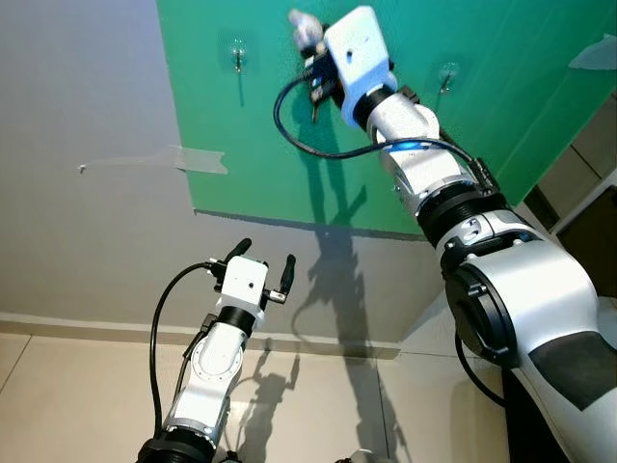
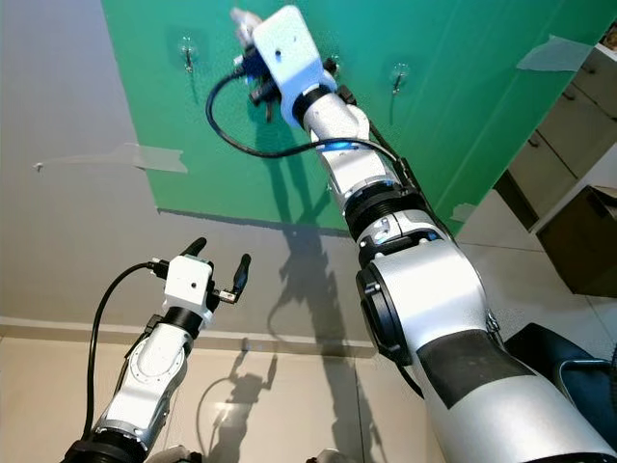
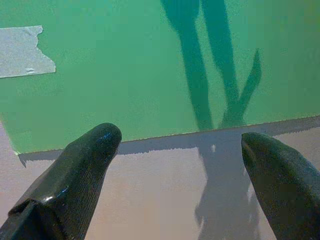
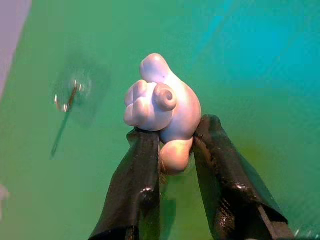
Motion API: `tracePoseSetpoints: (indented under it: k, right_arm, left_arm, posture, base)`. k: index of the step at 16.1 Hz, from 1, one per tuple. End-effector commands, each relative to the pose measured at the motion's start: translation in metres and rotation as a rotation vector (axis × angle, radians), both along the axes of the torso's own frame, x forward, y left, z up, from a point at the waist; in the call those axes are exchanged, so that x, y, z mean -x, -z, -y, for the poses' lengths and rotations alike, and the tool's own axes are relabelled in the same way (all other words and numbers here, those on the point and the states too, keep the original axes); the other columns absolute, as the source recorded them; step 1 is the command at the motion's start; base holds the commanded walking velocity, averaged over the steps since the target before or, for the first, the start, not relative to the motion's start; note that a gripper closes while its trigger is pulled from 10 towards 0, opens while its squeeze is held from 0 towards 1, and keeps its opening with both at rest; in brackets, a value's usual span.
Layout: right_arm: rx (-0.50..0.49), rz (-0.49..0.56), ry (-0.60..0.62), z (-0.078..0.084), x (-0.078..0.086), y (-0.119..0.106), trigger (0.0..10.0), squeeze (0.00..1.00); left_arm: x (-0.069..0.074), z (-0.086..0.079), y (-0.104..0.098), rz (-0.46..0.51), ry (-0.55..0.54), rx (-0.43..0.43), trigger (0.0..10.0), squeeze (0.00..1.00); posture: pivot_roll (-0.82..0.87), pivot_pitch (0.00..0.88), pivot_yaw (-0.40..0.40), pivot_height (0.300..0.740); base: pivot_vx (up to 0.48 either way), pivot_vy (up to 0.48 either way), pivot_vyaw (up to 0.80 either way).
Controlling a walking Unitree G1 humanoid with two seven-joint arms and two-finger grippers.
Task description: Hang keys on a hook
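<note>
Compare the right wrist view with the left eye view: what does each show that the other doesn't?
Right wrist view alone: the pale keychain charm is clamped between the right gripper's fingers.

Left eye view alone: the left gripper is held low and open, a second hook sits on the sheet, and tape holds its edge.

Both: the green sheet and a clear-backed hook beside the right gripper.

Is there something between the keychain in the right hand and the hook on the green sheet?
Nothing visible. The right hand holds the pale keychain figure up near the green sheet, and the stretch to the nearest hook looks bare.
</note>
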State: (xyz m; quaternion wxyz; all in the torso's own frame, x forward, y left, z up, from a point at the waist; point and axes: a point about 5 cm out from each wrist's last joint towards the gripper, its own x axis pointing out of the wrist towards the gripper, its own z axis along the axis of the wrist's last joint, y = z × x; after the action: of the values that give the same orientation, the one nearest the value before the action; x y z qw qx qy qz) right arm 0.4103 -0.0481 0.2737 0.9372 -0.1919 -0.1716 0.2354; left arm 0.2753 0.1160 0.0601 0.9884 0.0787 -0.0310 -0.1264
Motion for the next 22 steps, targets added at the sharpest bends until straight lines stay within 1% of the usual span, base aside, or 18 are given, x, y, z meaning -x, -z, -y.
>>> tracePoseSetpoints:
  k: [1, 3, 8, 11, 13, 15, 16, 17, 20, 22]
  right_arm:
    - [0.016, -0.041, 0.035, 0.008, -0.002, 0.011, 0.0, 0.0]
    - [0.033, -0.084, 0.069, 0.014, -0.003, 0.024, 0.0, 0.0]
    - [0.034, -0.039, 0.035, 0.009, -0.001, 0.017, 0.0, 0.0]
    - [0.044, -0.049, 0.046, 0.013, -0.001, 0.024, 0.0, 0.0]
    - [0.064, -0.054, 0.031, 0.013, 0.0, 0.029, 0.0, 0.0]
    - [0.091, -0.072, 0.027, 0.014, 0.002, 0.041, 0.0, 0.0]
    - [0.105, -0.11, 0.036, 0.017, 0.004, 0.054, 0.0, 0.0]
    - [0.109, -0.131, 0.038, 0.018, 0.004, 0.06, 0.0, 0.0]
    - [0.11, -0.128, 0.036, 0.016, 0.006, 0.064, 0.0, 0.0]
    - [0.107, -0.107, 0.037, 0.016, 0.005, 0.058, 0.0, 0.0]
  left_arm:
    - [0.001, 0.005, -0.002, 0.005, 0.008, 0.002, 10.0, 0.0]
    - [0.001, 0.004, -0.002, 0.005, 0.004, 0.0, 10.0, 0.0]
    - [0.001, 0.001, -0.002, 0.002, -0.007, -0.001, 10.0, 0.0]
    - [0.0, 0.004, -0.002, 0.0, 0.001, -0.003, 10.0, 0.0]
    - [0.0, 0.006, -0.002, 0.0, 0.008, -0.007, 10.0, 0.0]
    - [0.0, 0.006, -0.002, 0.0, 0.008, -0.006, 10.0, 0.0]
    - [0.0, 0.006, -0.002, 0.001, 0.008, -0.007, 10.0, 0.0]
    - [0.0, 0.006, -0.002, 0.001, 0.008, -0.008, 10.0, 0.0]
    - [0.002, 0.004, -0.001, -0.001, 0.007, -0.01, 10.0, 0.0]
    - [0.003, 0.004, 0.0, -0.002, 0.007, -0.012, 10.0, 0.0]
  posture:
    - [0.01, 0.0, -0.135, 0.723]
    - [0.02, 0.0, -0.138, 0.723]
    - [0.02, 0.0, -0.139, 0.723]
    - [0.02, 0.0, -0.136, 0.723]
    - [0.01, 0.0, -0.132, 0.723]
    - [0.01, 0.0, -0.131, 0.723]
    - [0.02, 0.0, -0.132, 0.723]
    - [0.02, 0.0, -0.132, 0.723]
    - [0.01, 0.0, -0.129, 0.723]
    - [0.01, 0.0, -0.128, 0.723]
  base:
    - [0.0, 0.0, 0.0]
    - [0.0, 0.0, 0.0]
    - [0.0, 0.0, 0.0]
    - [0.0, 0.0, 0.0]
    - [0.0, 0.0, 0.0]
    - [0.0, 0.0, 0.0]
    - [0.0, 0.0, 0.0]
    - [0.0, 0.0, 0.0]
    - [0.0, 0.0, 0.0]
    - [0.0, 0.0, 0.0]
